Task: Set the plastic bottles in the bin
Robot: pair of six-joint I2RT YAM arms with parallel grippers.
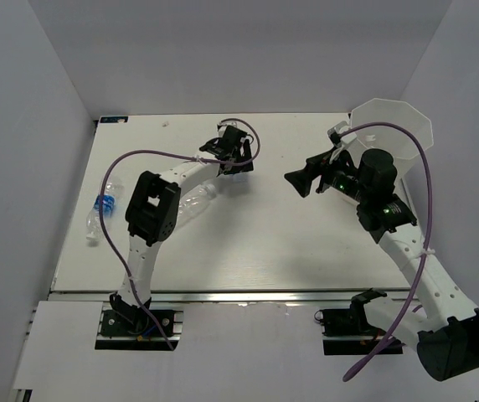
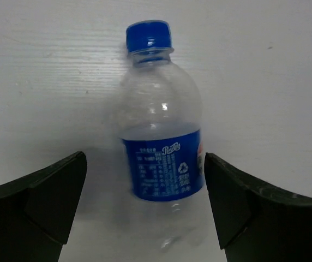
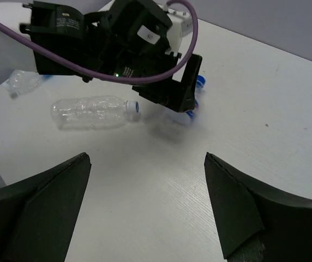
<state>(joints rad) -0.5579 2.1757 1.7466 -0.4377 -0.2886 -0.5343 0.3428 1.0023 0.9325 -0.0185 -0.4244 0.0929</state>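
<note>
Spread wide, the jaws of the left gripper (image 2: 145, 164) stand on either side of a blue-capped, blue-labelled plastic bottle (image 2: 164, 109) without touching it, so nothing is gripped yet. That bottle stands upright on the white tabletop (image 1: 265, 243), well apart from the bin (image 1: 403, 117). The jaws straddle its labelled belly, probably because that broad middle gives the surest pinch on crinkly plastic. Closing on it looks like the step in hand.

Just beside the bin, the right gripper (image 3: 147, 164) hangs above the tabletop, its jaws equally wide and empty. It faces away from the bin toward the left arm and seems to be waiting, perhaps for a hand-over, since the bin sits on its side.

Farther from the bin, a clear label-less bottle (image 3: 90, 113) lies flat under the left arm. Farthest off lies a third, blue-labelled bottle (image 1: 101, 209). The bin stands upright at the far corner, and no bottle shows inside it.
</note>
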